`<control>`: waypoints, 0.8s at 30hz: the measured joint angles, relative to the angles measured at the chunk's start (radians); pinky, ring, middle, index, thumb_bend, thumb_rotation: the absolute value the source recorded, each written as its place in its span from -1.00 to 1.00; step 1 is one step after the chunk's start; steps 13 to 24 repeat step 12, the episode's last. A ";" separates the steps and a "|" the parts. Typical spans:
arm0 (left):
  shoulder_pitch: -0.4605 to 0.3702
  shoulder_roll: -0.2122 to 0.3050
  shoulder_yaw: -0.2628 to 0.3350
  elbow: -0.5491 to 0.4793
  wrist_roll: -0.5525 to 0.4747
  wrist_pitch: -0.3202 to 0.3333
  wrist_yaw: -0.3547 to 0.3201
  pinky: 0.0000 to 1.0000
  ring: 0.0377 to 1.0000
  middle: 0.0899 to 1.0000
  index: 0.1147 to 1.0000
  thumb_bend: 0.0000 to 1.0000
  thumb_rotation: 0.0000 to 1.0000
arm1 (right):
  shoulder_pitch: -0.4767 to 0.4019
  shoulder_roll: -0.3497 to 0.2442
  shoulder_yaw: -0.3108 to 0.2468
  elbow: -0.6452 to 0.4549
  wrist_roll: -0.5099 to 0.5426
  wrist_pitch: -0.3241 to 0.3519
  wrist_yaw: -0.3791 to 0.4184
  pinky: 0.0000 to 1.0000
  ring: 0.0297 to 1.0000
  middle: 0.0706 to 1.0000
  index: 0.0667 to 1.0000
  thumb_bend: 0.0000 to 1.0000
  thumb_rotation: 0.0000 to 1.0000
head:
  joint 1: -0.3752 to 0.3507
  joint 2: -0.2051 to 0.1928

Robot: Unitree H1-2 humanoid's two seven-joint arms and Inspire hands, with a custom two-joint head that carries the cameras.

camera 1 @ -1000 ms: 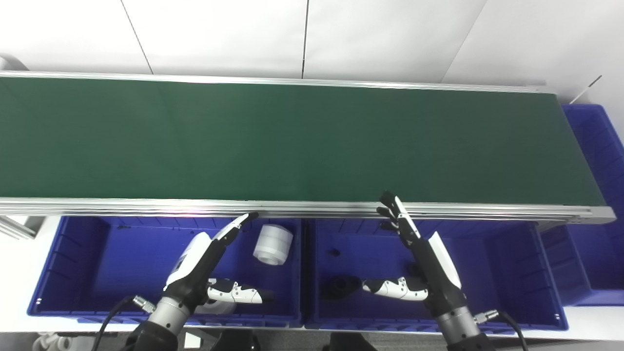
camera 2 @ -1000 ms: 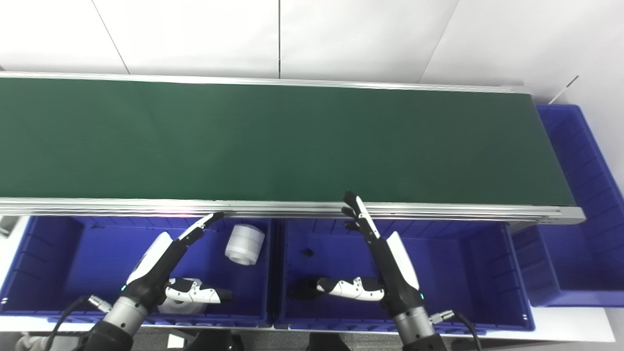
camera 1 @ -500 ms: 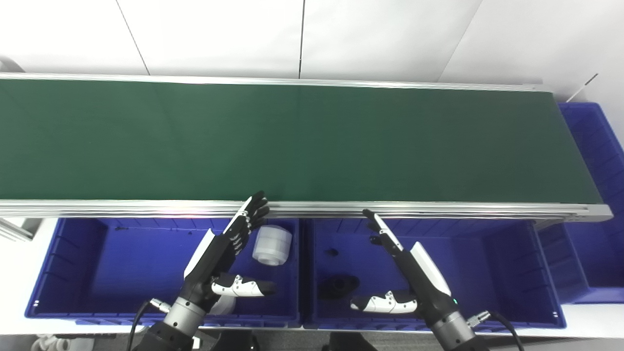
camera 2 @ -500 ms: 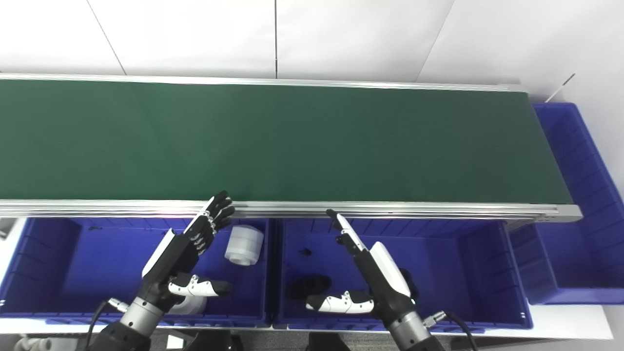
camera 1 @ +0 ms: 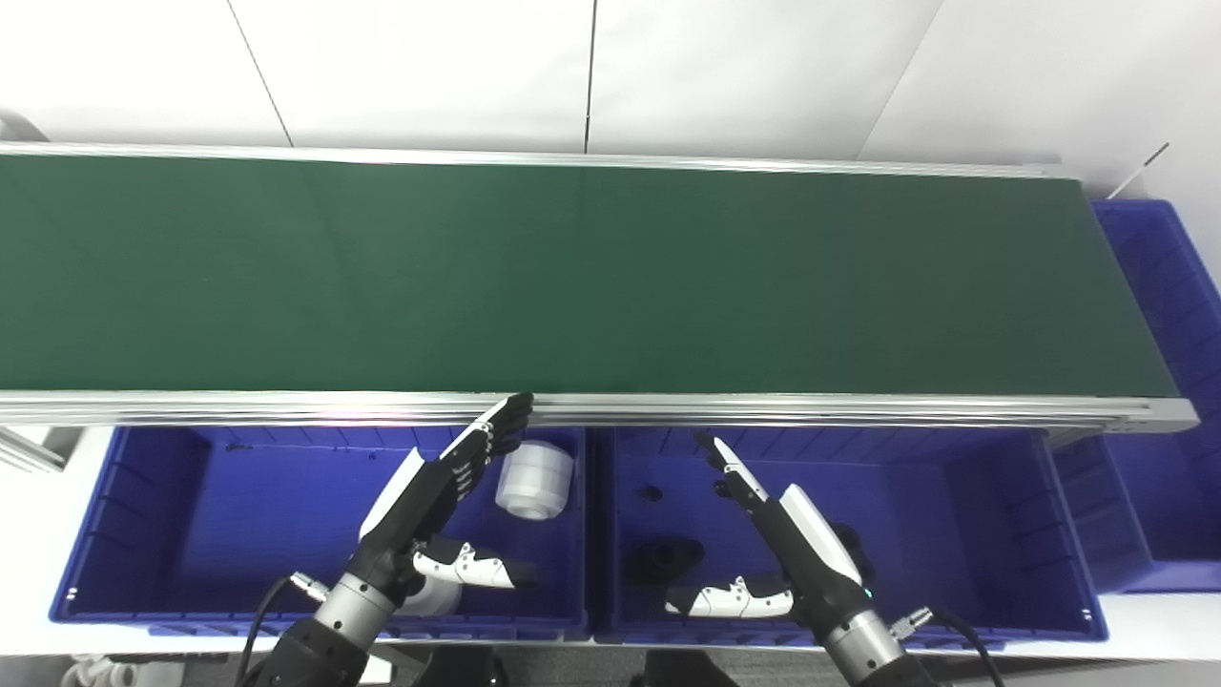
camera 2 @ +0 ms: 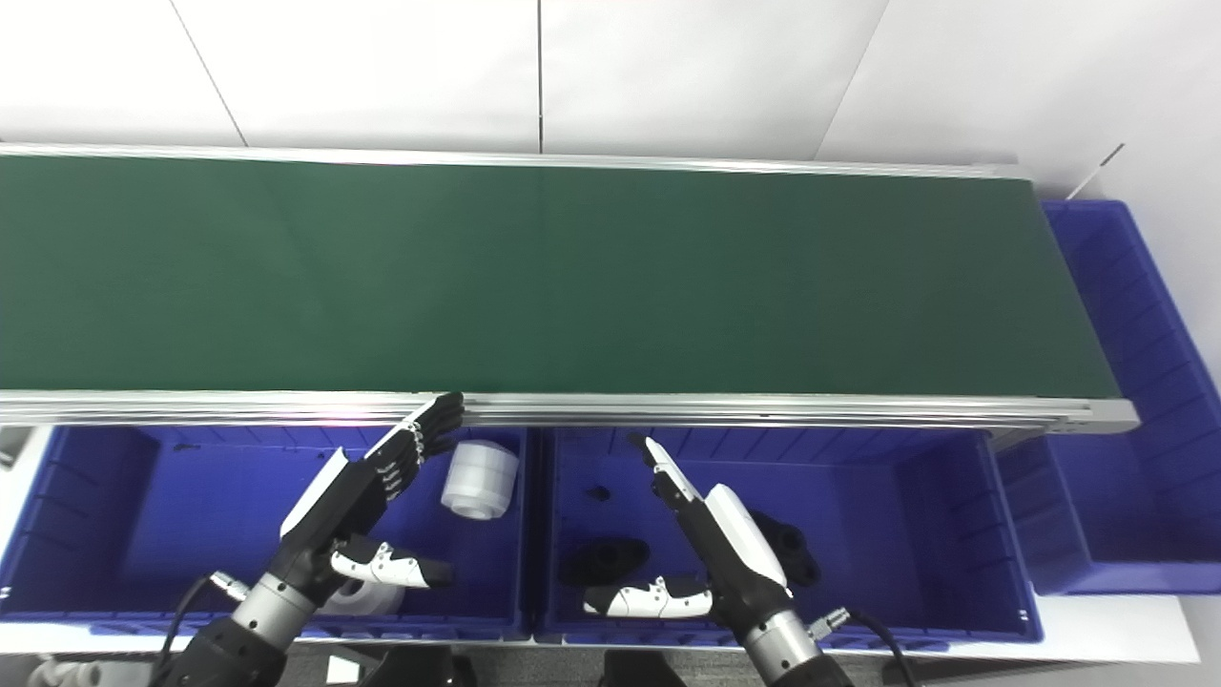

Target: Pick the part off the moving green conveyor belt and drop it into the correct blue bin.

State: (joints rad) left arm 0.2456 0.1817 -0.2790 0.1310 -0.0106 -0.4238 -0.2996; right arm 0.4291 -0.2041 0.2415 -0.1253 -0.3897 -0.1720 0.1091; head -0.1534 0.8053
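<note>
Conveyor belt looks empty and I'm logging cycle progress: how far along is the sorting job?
Done: white parts lie in the left bin, black parts in the middle bin. In hand: nothing; the left hand and right hand hover open over the bins. Left: the belt carries no part to pick.

The conveyor belt point(camera 1: 591, 277) looked like matt dark-green fabric or rubber, framed by a brushed metal rail point(camera 1: 763, 410). The blue bins point(camera 1: 153, 515) were ribbed plastic with a slight sheen. A white cylindrical part point(camera 1: 534, 479) looked like smooth plastic. The hand shells point(camera 2: 739, 534) were glossy white.
</note>
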 measured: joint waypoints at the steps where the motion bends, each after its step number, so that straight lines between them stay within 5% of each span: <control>1: -0.003 0.002 0.000 0.001 0.006 -0.001 0.000 0.73 0.84 0.86 0.82 0.90 -0.34 | -0.001 0.002 0.001 0.005 0.000 -0.002 -0.004 0.81 0.96 1.00 1.00 0.91 -0.01 | 0.000 -0.003; 24: 0.005 0.004 0.014 0.000 0.059 -0.004 0.012 0.79 0.88 0.89 0.82 0.88 -0.37 | -0.012 0.003 0.012 0.049 -0.020 -0.048 -0.052 0.79 0.96 1.00 1.00 0.98 -0.01 | -0.003 -0.002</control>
